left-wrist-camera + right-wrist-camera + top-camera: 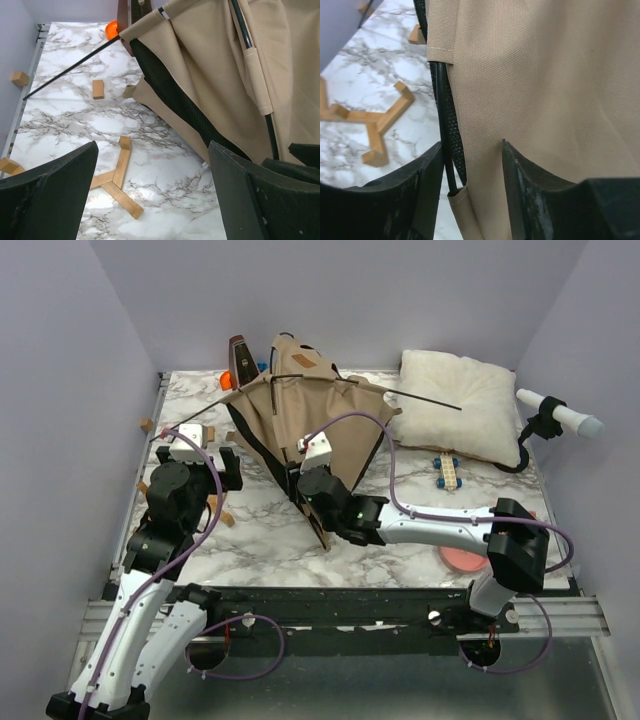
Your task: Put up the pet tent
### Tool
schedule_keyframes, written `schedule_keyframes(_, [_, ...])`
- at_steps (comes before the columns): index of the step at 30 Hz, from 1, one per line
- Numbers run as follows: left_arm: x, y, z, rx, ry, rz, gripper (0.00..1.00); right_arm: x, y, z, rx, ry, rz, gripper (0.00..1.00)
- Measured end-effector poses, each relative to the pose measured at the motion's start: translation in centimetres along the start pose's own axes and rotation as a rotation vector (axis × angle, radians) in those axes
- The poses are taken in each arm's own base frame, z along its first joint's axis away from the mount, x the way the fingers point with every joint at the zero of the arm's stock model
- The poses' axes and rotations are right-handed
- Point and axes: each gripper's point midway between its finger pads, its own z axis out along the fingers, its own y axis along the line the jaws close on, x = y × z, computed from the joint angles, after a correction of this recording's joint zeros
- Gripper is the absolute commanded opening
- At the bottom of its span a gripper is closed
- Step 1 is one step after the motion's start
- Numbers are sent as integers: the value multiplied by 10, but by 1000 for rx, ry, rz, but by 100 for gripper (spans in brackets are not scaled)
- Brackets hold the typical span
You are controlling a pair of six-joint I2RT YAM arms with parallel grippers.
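Observation:
The pet tent (300,415) stands tilted at the table's middle: tan fabric, black lining, thin black poles, one pole end (425,399) sticking out to the right. My right gripper (300,485) is at its near lower corner. In the right wrist view the gripper (472,145) is narrowed on the tent (545,75), with the black pole (442,110) seated in a fabric pocket between the fingers. My left gripper (225,475) is left of the tent. It is wide open and empty (152,150) above the marble, with the tent (215,60) to its right.
A white pillow (455,405) lies at the back right. A wooden Y-piece (117,175) lies under my left gripper, with small wooden blocks (98,88) farther left. A toy car (448,472), a red disc (462,558) and an orange object (228,380) lie around.

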Motion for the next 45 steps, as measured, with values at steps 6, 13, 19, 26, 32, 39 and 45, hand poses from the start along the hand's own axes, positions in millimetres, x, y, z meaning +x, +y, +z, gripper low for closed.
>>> schedule_keyframes(6, [-10,4,-8,-11,-60,0,99,-23,-50,10,117,-35,-39,46])
schedule_keyframes(13, [-20,2,-14,15,-119,6,99,-66,-190,10,361,-85,-45,55])
schedule_keyframes(19, [-23,-26,-15,177,-139,61,99,-78,-251,7,457,-81,-83,58])
schedule_keyframes(26, [-4,-30,31,241,34,125,99,-73,-266,10,442,-48,-97,63])
schedule_keyframes(32, [48,-4,62,201,208,171,99,-63,-274,9,403,-19,-68,67])
schedule_keyframes(39, [79,10,79,192,287,244,99,-55,-264,12,313,14,-28,68])
schedule_keyframes(45, [121,17,95,207,422,286,98,-50,-259,15,256,33,6,68])
